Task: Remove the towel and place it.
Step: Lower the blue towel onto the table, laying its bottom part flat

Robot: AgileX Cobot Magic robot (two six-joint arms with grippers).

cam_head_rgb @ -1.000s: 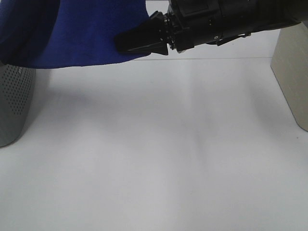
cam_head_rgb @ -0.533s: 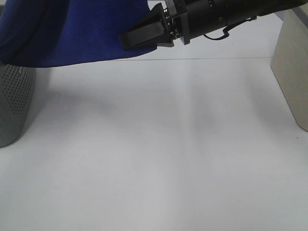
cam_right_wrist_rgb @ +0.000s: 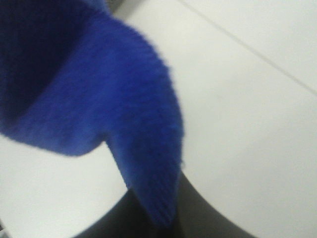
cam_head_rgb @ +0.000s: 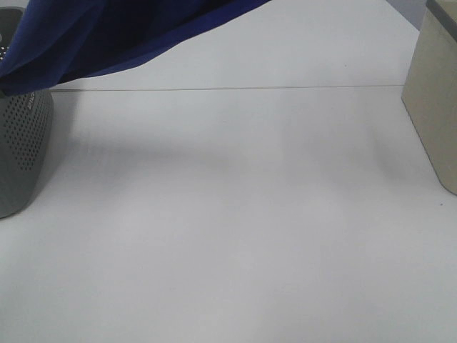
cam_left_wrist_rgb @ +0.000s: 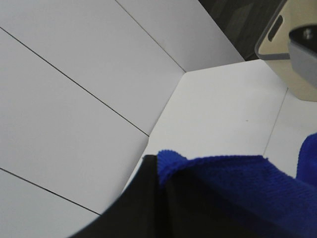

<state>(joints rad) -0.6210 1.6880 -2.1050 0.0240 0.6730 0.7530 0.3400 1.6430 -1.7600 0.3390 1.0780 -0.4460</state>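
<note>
Blue towel (cam_head_rgb: 107, 36) held aloft, slanting above the white table (cam_head_rgb: 235, 236), its lower end by the top of the grey basket (cam_head_rgb: 21, 150). We see left fingers (cam_left_wrist_rgb: 138, 198) and right fingers (cam_right_wrist_rgb: 198, 213) each clamped on a towel edge.

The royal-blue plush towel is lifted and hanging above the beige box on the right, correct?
No. The royal-blue plush towel is lifted, but it hangs above the grey perforated basket on the left, not the beige box; the exterior high view shows this.
</note>
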